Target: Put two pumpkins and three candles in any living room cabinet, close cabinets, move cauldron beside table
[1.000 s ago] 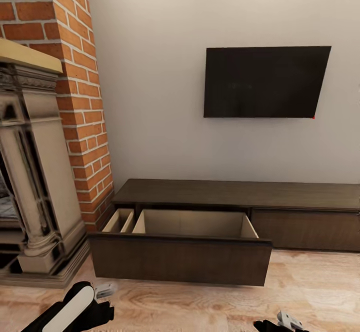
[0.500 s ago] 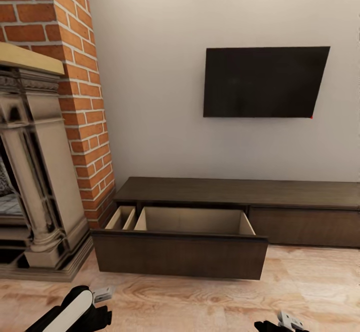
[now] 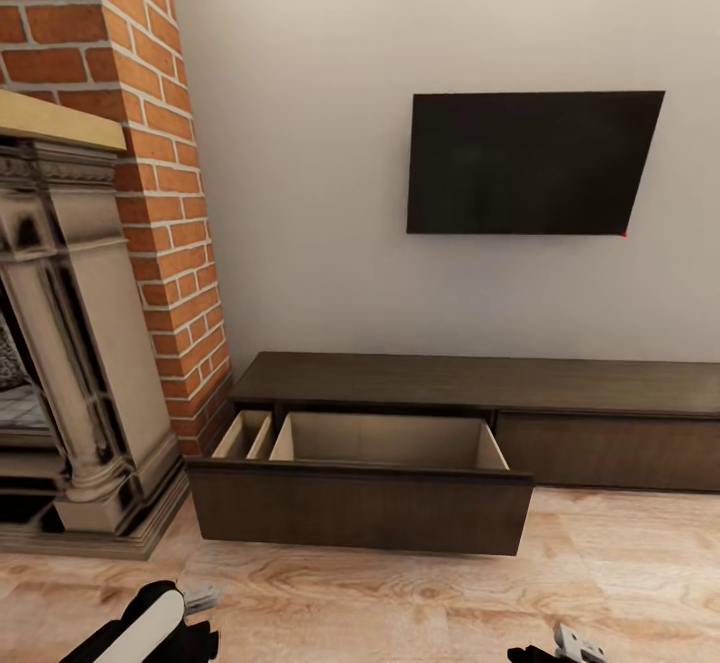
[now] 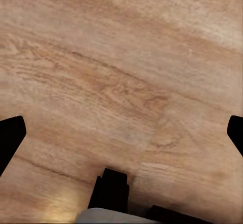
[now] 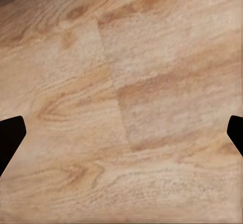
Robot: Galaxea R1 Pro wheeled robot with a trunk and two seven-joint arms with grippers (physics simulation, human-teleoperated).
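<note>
Cabinet [image 3: 470, 383] against wall under TV [image 3: 530, 163], left pull-out front [image 3: 360, 508] drawn open, inside looks bare. Pumpkins, candles not in sight.

Judged step: fetch items, leave drawer open for drop-in.

Both arms low over wood floor [image 3: 400, 593]. Left gripper [image 4: 121, 138] spread, empty; right gripper [image 5: 121, 133] spread, empty.

The left arm [image 3: 140, 631] is showing a glossy white shell over matte black housing, with a small pale grey block at its end. The right arm [image 3: 560, 648] is showing black casing capped by a light grey piece. In both wrist views, black fingers [image 4: 10, 140] are poking in as blunt dark wedges [image 5: 10, 135].
</note>
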